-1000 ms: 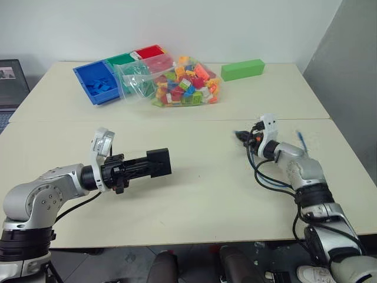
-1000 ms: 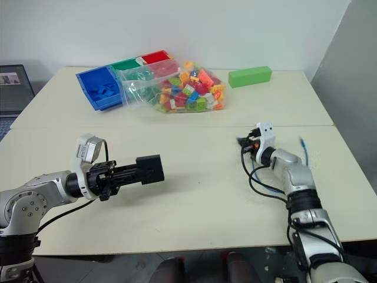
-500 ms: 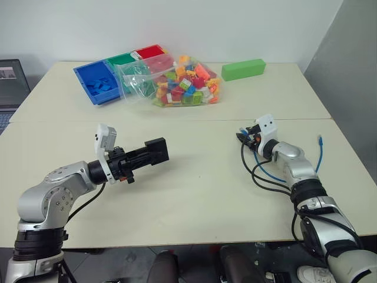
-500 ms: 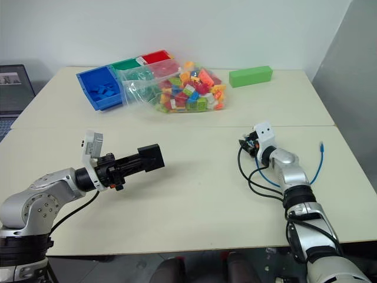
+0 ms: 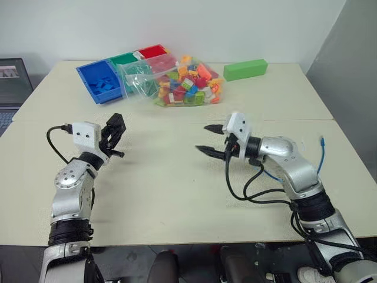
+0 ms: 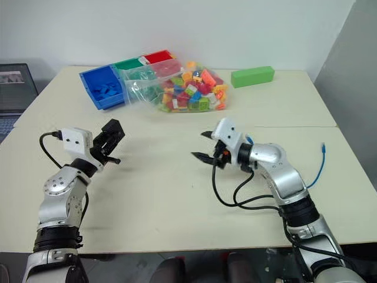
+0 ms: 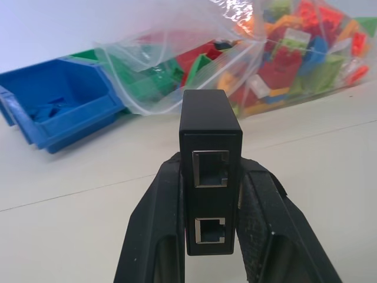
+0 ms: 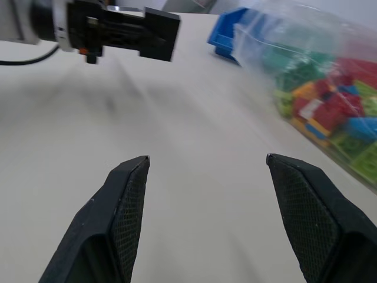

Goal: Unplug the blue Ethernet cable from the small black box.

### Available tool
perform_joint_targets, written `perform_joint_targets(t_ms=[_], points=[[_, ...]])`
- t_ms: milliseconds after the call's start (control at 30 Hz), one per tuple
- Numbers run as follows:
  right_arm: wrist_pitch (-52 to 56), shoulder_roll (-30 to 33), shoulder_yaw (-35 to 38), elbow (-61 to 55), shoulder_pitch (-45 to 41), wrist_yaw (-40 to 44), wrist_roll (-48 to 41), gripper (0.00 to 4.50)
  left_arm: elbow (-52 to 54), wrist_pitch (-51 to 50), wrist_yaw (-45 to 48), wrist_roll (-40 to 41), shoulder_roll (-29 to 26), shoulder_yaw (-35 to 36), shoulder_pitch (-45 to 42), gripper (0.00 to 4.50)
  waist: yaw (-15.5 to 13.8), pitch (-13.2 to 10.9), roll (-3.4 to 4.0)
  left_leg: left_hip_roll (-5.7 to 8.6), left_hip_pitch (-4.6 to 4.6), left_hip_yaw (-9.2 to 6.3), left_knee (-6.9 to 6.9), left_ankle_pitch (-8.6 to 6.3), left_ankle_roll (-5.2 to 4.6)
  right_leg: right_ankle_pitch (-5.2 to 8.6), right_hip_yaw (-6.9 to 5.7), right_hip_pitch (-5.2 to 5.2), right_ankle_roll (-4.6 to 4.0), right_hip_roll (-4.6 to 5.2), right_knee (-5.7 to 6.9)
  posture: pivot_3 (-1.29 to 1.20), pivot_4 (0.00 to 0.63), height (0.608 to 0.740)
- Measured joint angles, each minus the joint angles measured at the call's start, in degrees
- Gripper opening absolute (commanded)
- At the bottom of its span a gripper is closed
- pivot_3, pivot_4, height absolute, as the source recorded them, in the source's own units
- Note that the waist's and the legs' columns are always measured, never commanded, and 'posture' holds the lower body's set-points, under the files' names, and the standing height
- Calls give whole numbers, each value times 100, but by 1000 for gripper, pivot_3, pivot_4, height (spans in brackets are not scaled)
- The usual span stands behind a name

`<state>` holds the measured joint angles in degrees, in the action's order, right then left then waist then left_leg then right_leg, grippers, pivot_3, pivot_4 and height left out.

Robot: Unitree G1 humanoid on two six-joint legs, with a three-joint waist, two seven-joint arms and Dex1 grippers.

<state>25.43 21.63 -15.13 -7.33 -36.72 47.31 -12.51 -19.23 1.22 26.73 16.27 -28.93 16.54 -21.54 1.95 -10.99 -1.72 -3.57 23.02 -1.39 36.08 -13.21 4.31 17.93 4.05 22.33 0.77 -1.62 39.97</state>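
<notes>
Matt black plastic on the small black box point(image 7: 210, 177), with shiny metal rims around both ports. Crinkled, glossy clear plastic on the bag of bricks point(image 5: 177, 79). Smooth matt cream table top point(image 5: 177, 194). Finely cross-hatched black rubbery pads point(image 8: 132, 206).

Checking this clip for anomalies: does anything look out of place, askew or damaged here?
Nothing looks damaged or spilled. The box sits upright in the left end effector, both its ports empty. The blue cable lies loose on the table beside the right arm. The right end effector is open and empty.
</notes>
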Motion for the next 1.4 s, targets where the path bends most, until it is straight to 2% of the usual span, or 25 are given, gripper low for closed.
perform_joint_targets(t_ms=[333,400,467,500,567,600,867,933,1133,1400], points=[[689,-218,-198,-306,-118,11,-170,3355,-1099,409,-245,-87,357,11,-128,782,-22,3,-5,-2,0,-10,2,0,0,-1,-13,-2,1,-2,4,0,150,740],[753,-219,-198,-312,-129,11,-172,3372,-1180,474,-244,-96,357,11,-151,1484,-20,3,-5,-2,0,-10,1,0,0,-1,-12,-1,1,-2,4,0,150,740],[780,-218,-198,-314,-129,14,-175,3372,-1258,519,-251,-117,357,11,-160,1733,-19,3,-5,-2,0,-10,1,0,0,-1,-12,-2,1,-2,4,0,150,740],[790,-218,-198,-316,-129,15,-179,3372,-1299,525,-251,-127,357,11,-158,2078,-17,3,-5,-2,0,-10,1,0,0,-1,-13,-1,1,-2,4,0,150,740],[803,-216,-198,-318,-129,17,-187,3372,-1318,525,-249,-126,357,11,-149,2355,-15,3,-5,-2,0,-10,1,0,0,-1,-13,-2,1,-2,4,0,150,740],[809,-216,-199,-324,-129,19,-194,3372,-1309,526,-247,-119,357,11,-137,2668,-14,3,-5,-2,0,-9,1,0,0,-1,-13,-2,1,-2,4,0,150,740],[860,-209,-210,-381,-130,23,-206,3372,-981,497,-262,-94,361,20,201,4294,-11,3,-5,-3,0,-9,1,0,0,-1,-11,-2,1,-2,4,0,150,740],[872,-196,-250,-384,-130,22,-205,3372,-645,379,-348,-98,358,22,453,4430,1,3,-5,-4,-1,-8,1,0,0,0,-8,-1,1,-2,3,0,150,740],[865,58,-276,-506,222,4,-185,3372,914,-320,-355,-18,142,105,1522,4430,0,4,-7,-7,-1,-9,-2,0,0,0,-6,-2,0,4,1,0,150,740],[541,758,167,-556,881,249,-238,3372,2704,-1870,245,413,-1042,566,2519,4430,-2,3,-9,-3,-5,-9,-2,0,0,16,-10,-4,29,9,0,0,150,740]])
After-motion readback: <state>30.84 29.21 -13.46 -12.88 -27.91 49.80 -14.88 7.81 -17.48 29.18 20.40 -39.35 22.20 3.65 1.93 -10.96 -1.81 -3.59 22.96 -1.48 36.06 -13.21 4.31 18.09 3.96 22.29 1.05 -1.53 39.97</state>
